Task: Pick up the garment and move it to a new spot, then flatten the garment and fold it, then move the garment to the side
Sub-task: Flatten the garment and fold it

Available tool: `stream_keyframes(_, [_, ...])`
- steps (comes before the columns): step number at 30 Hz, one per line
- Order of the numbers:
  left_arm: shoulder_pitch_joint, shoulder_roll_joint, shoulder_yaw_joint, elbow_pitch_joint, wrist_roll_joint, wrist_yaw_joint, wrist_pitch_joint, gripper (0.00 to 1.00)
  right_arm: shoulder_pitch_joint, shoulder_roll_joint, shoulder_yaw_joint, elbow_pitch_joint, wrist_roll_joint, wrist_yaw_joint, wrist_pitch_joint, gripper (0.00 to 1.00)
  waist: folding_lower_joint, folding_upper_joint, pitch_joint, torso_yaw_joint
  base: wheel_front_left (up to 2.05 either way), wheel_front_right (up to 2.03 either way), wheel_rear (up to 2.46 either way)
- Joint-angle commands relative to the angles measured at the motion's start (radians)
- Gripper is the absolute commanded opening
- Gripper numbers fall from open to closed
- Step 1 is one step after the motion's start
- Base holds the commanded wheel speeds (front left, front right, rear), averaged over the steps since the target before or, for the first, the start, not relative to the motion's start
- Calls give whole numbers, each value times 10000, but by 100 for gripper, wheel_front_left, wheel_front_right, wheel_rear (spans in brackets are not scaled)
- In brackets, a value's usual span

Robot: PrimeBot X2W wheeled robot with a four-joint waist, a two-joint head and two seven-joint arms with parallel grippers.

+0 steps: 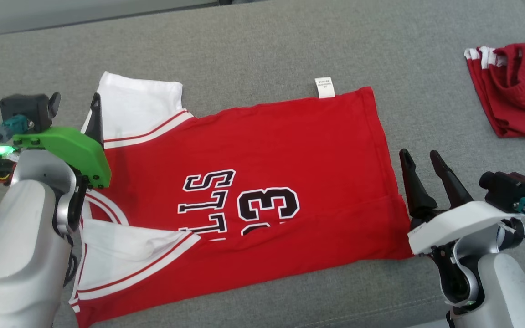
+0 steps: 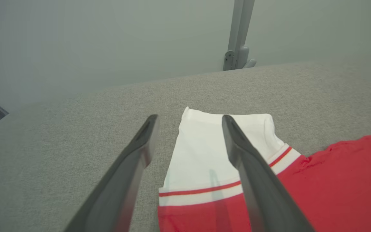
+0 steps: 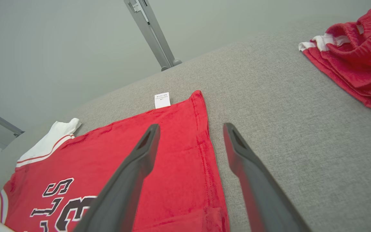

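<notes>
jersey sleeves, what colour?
White, with a thin red stripe; the far sleeve shows best in the left wrist view.

Matt red cloth garment [image 1: 290,150] on rough grey woven surface [image 1: 262,50].

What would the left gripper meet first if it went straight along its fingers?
Probably the white sleeve of the red jersey, lying ahead of the left gripper; depth is unclear, so it might reach the grey surface beside it.

The red jersey [image 1: 290,150] shows "LLS" and "3"; its white tag [image 1: 325,87] is unreadable.
</notes>
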Motion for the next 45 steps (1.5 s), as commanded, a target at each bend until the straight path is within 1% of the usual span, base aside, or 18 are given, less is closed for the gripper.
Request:
stream_keyframes(1, [-275,-52,-45,174,80,-58,40,100,-172,-8,48,-43,-35,0,30,100,0,0,909,-527,0,0,0])
stream_keyframes(6, [-1675,-52,-132,1587,239,-92,268,100,-714,-8,538,-105,0,-1,-9,100,0,0,1640,-875,0,0,0])
stream_keyframes(13, [-2965,203,-223,3140,491,140,395,100,-1089,-50,937,-59,85,-1,-130,100,0,0,2063,-1164,0,0,0])
stream_keyframes(15, [-3138,199,-186,3451,444,197,443,100,-1134,-99,942,-111,74,0,-121,100,0,0,2106,-1176,0,0,0])
stream_keyframes(18, [-3330,343,-178,3879,475,306,543,100,-1209,-138,972,-215,73,0,-108,100,0,0,2153,-1183,0,0,0])
stream_keyframes(24, [-3349,331,-187,4599,342,301,641,100,-1362,-199,1037,-379,122,0,-50,100,0,0,2249,-1167,0,0,0])
stream_keyframes(27, [-3341,262,-227,4884,278,209,630,100,-1429,-272,1077,-431,99,0,2,100,0,0,2253,-1133,0,0,0])
stream_keyframes(28, [-3339,230,-257,4948,250,163,603,74,-1471,-304,1094,-453,88,-1,33,100,0,0,2241,-1113,0,0,0])
stream_keyframes(29, [-3360,166,-300,4972,235,96,562,41,-1520,-345,1098,-470,93,0,60,100,0,0,2216,-1080,0,0,0])
stream_keyframes(30, [-3384,115,-344,4975,235,28,492,20,-1578,-393,1096,-489,94,0,91,100,0,0,2184,-1039,0,0,0])
stream_keyframes(31, [-3413,60,-394,4978,238,-69,433,2,-1646,-465,1101,-505,65,0,129,100,0,0,2149,-991,0,0,0])
stream_keyframes(32, [-3443,2,-444,4967,236,-146,343,0,-1731,-544,1104,-504,20,0,190,100,0,0,2108,-936,0,0,0])
stream_keyframes(38, [-3579,-320,-589,4789,212,-365,-330,0,-2701,-1169,1243,32,-284,0,825,100,0,0,1892,-510,0,0,0])
stream_keyframes(41, [-3572,-441,-589,4638,159,-407,-763,0,-3363,-1554,1335,629,-384,-1,1233,100,0,0,1808,-260,0,0,0])
stream_keyframes(42, [-3572,-441,-589,4638,159,-407,-763,0,-3363,-1554,1335,629,-384,-1,1233,100,0,0,1808,-260,0,0,0])
stream_keyframes(45, [-3485,-604,-610,4415,87,-489,-1176,0,-4018,-1904,1474,1432,-525,-1,1578,100,0,0,1751,29,0,0,0])
